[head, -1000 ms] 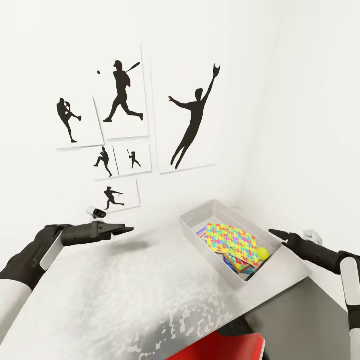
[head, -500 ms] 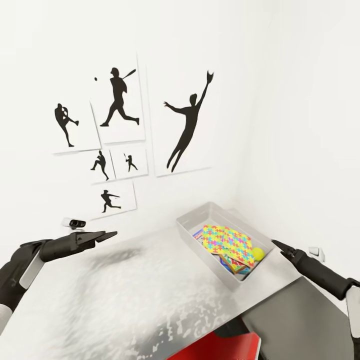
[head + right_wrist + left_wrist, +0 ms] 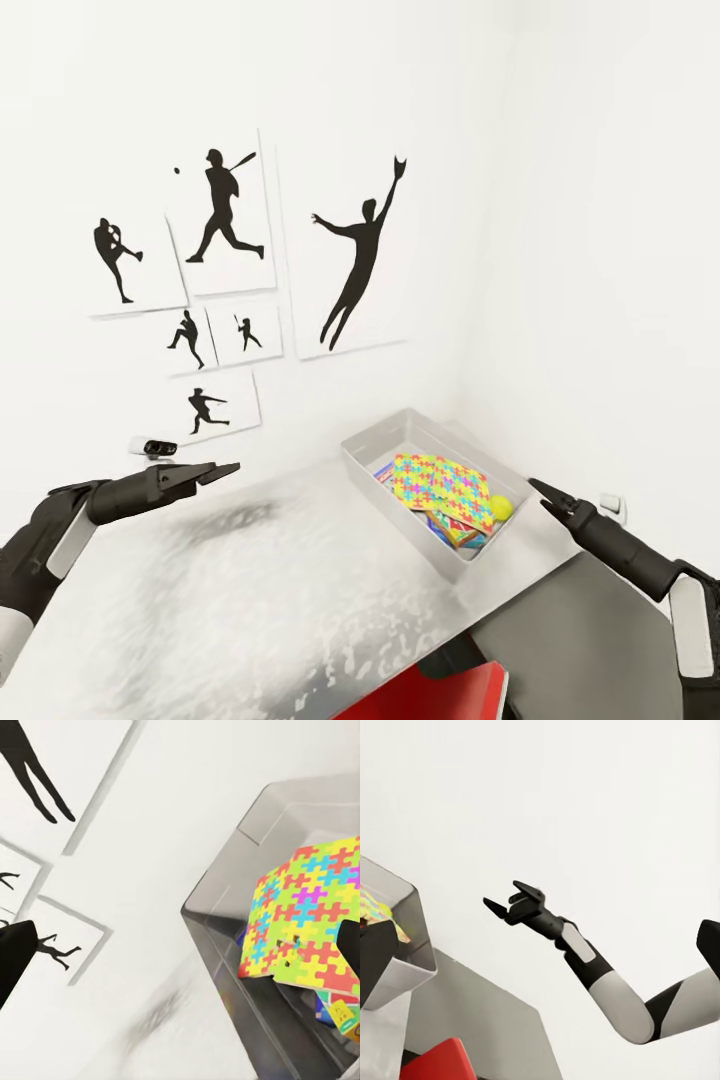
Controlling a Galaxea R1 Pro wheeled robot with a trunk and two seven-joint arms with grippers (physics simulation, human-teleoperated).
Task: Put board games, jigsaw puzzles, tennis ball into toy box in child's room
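As far as the head view shows, the table top is bare of toys and the toy box sits at its far right end near the wall corner, already loaded. Jigsaw puzzles lie on top of the pile, tilted, covering most of it. Edges of board games poke out underneath; can't count whether all three are in. Tennis ball sits inside by the right wall. Looks near done or done. Left gripper hovers over the table, well clear of the box, fingers spread, empty. Right gripper is beside the box, also parted, holding nothing.
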